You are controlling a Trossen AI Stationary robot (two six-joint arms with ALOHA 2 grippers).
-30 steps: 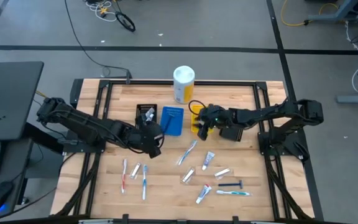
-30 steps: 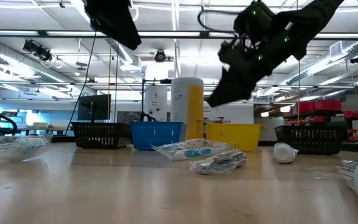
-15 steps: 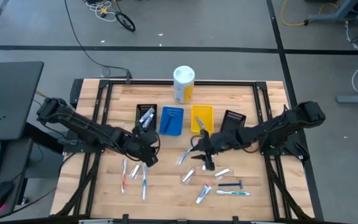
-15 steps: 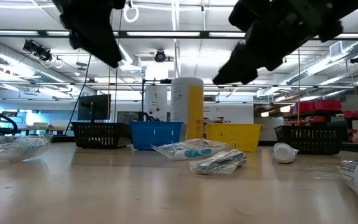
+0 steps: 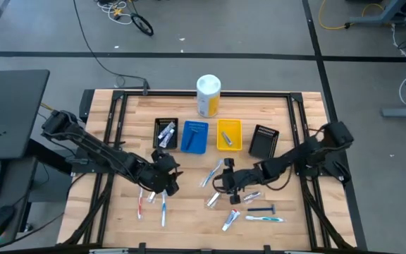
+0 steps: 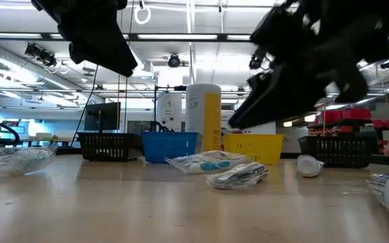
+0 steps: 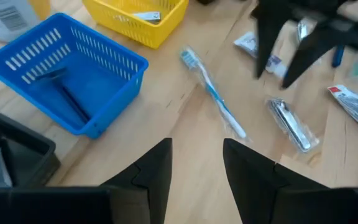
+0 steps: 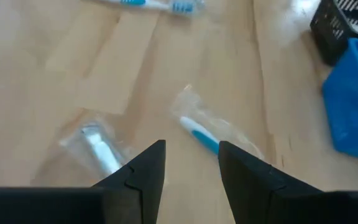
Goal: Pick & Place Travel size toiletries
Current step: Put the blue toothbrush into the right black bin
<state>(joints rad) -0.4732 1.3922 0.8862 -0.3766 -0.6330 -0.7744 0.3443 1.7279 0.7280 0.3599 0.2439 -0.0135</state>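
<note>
Travel toiletries lie scattered on the wooden table's near half: a wrapped blue toothbrush (image 5: 212,173) (image 7: 213,93) (image 8: 202,133), a silver tube (image 5: 213,200) (image 7: 289,122), more tubes (image 5: 252,195), a dark razor (image 5: 261,209), a teal toothbrush (image 5: 264,219), and two toothbrushes (image 5: 163,205) at left. My left gripper (image 5: 166,178) (image 7: 196,168) hovers open above the left group. My right gripper (image 5: 228,182) (image 8: 191,165) hovers open just right of the wrapped blue toothbrush. Both sit above the table in the low view.
A row of small bins stands past the toiletries: black (image 5: 164,130), blue (image 5: 195,135) with a dark item inside, yellow (image 5: 229,134) holding a small item, and another black one (image 5: 263,141). A white-and-yellow canister (image 5: 208,95) stands behind them at the far edge.
My right gripper has swung from over the yellow bin toward the near edge, and now hangs over the scattered toiletries. My left gripper has moved from beside the left black bin toward the near edge. The toiletries have stayed put.
</note>
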